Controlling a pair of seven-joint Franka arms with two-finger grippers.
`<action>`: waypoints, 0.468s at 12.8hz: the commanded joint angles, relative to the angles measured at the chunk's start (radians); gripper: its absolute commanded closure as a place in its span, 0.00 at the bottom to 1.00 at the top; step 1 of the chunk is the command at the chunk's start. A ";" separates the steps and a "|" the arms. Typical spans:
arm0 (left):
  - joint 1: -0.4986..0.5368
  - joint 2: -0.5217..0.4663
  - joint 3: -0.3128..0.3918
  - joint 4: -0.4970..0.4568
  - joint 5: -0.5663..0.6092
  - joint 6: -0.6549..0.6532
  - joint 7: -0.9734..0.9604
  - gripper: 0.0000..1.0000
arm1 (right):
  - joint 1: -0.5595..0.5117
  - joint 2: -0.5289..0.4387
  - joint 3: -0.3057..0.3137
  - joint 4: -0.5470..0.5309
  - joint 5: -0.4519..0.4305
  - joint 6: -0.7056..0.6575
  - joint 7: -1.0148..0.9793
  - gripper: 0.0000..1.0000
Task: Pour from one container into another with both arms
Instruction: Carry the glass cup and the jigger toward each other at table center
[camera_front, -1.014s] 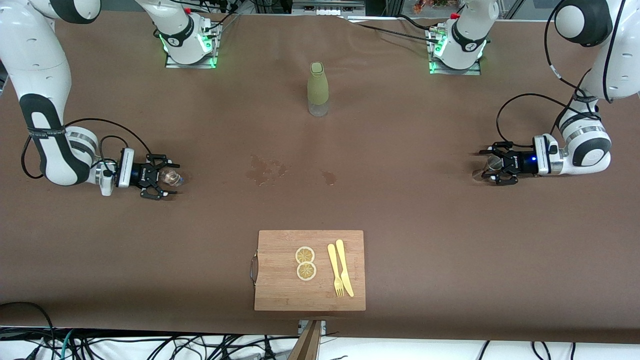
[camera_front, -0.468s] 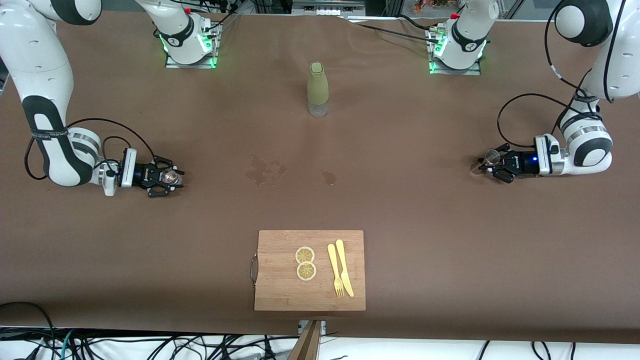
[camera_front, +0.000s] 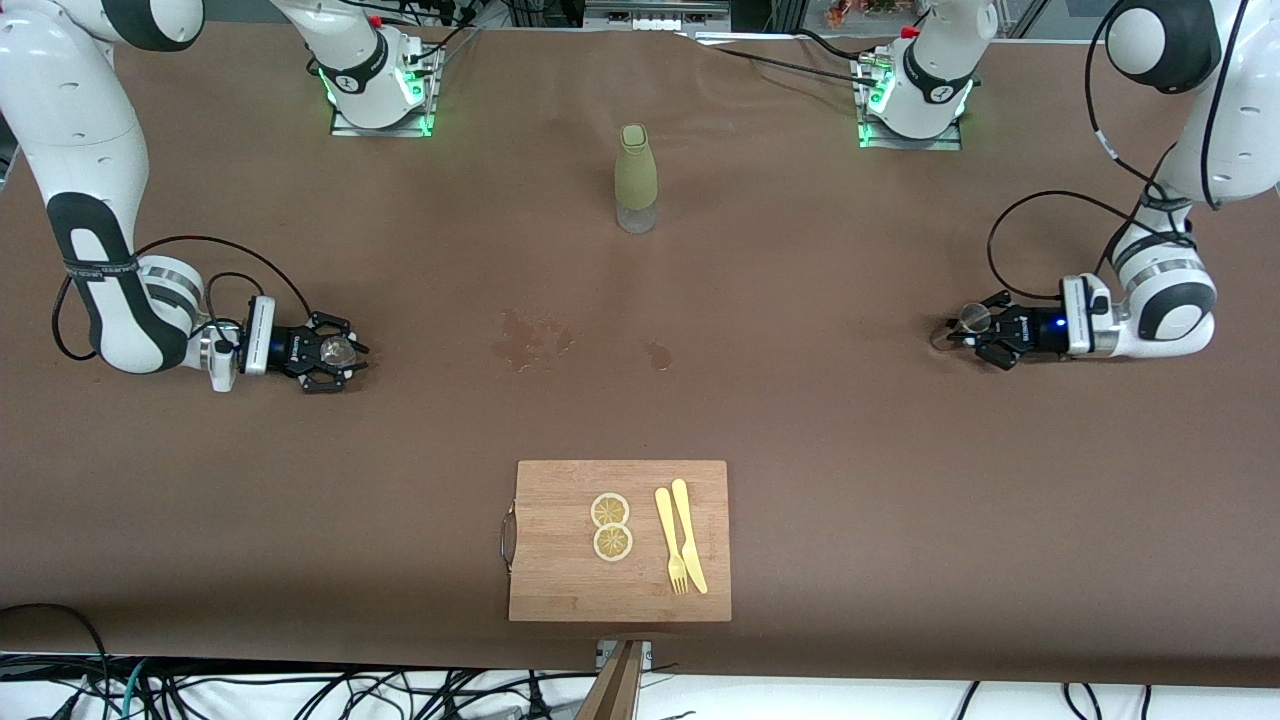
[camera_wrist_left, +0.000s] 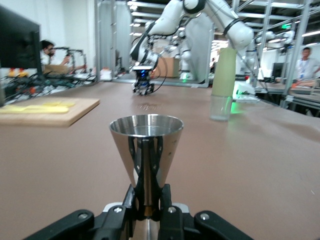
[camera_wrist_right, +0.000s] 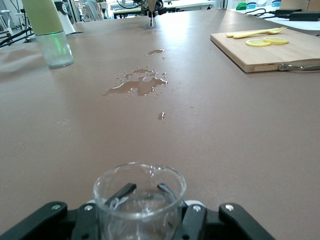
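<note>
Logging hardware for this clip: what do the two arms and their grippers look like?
Both arms are glossy white jointed links with black bands at the joints. A loose black cable loops to each wrist, ahead of a silver ring. The left gripper and right gripper are black with spidery fingers. Green lights glow at both bases.

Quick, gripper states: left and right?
Left gripper: shut on steel cup.
Right gripper: part open, closing on glass beaker.

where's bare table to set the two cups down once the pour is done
Bare table lies between the cutting board and each arm's end. Another free strip runs between the green bottle and the wet spill. Avoid the spill. The board is crowded near its lemon slices, fork and knife.
</note>
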 joint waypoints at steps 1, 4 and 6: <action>-0.074 -0.010 -0.086 0.000 -0.071 0.060 0.043 1.00 | -0.012 0.002 0.024 0.008 0.010 -0.026 -0.006 0.72; -0.129 -0.008 -0.209 0.000 -0.141 0.191 0.022 1.00 | -0.012 0.001 0.029 0.014 0.011 -0.034 -0.004 0.75; -0.176 -0.010 -0.299 0.001 -0.190 0.291 -0.039 1.00 | -0.012 -0.008 0.050 0.014 0.013 -0.050 0.002 0.77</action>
